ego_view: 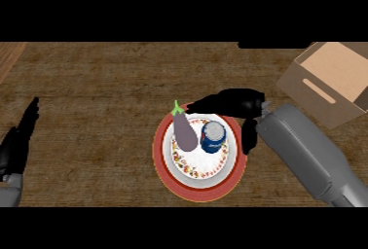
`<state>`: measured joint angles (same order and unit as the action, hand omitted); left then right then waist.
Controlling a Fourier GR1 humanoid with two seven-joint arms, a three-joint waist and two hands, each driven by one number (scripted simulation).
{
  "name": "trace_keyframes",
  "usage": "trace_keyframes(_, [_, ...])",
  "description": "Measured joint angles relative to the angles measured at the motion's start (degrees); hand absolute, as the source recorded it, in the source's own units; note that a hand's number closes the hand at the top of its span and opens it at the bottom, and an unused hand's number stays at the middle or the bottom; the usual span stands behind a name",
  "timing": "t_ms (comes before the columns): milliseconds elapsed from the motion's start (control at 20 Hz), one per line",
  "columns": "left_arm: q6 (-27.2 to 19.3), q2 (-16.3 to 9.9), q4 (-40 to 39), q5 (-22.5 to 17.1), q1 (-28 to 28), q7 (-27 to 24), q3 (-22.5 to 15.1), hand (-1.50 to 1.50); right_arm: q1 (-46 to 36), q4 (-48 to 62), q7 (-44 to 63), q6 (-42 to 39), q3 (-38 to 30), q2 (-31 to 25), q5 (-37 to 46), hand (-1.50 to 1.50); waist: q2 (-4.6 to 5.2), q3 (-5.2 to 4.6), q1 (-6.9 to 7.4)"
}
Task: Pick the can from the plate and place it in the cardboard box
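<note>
**Can standing on plate, right hand hovering at the far rim**

The can (213, 137), blue with a silver top, is standing on the white inner part of the plate (197, 189), right of centre. An eggplant (184, 132) with a green stem is lying just beside it on the left. The plate has a red rim and a patterned band.

The right hand (231, 103) is reaching in over the plate's far right edge, above the can, fingers pointing left and bent a little, thumb hanging down beside the can; it is gripping nothing. Touching the can or not: cannot tell.

The cardboard box (316, 92) is sitting open at upper right, well apart from the plate.

The left hand (20, 138) is resting at the left edge, fingers straight and released.
</note>
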<state>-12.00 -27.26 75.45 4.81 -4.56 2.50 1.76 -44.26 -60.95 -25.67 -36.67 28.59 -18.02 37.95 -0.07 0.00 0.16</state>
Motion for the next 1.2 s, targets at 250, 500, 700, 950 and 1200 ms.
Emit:
trace_keyframes(250, [0.9,0.6,0.9,1.2,-0.3,1.0,0.8,0.0,1.6,-3.8,2.9,-1.8,0.1,1.9,1.5,-1.5,0.01,0.0,0.01])
trace_keyframes(500, [1.7,1.1,0.3,1.7,0.2,-0.2,2.1,0.0,4.1,-7.2,6.9,-4.2,1.1,2.4,4.6,-1.5,-0.01,0.0,-0.06])
trace_keyframes(700, [2.5,1.6,-1.2,2.3,-1.6,-0.1,2.8,0.0,5.2,-5.3,7.6,-2.8,1.7,5.0,8.2,-1.5,-0.17,-0.05,0.03])
trace_keyframes(950, [2.4,2.9,1.7,3.6,-0.5,1.6,2.7,0.0,6.0,-4.7,7.2,2.7,0.4,7.5,12.0,1.5,-0.34,-0.06,0.19])
trace_keyframes(1200, [2.9,3.5,1.6,4.2,-0.6,1.4,3.3,0.0,6.0,-1.3,4.8,12.1,-0.8,10.0,16.2,1.5,-0.46,-0.09,0.25])
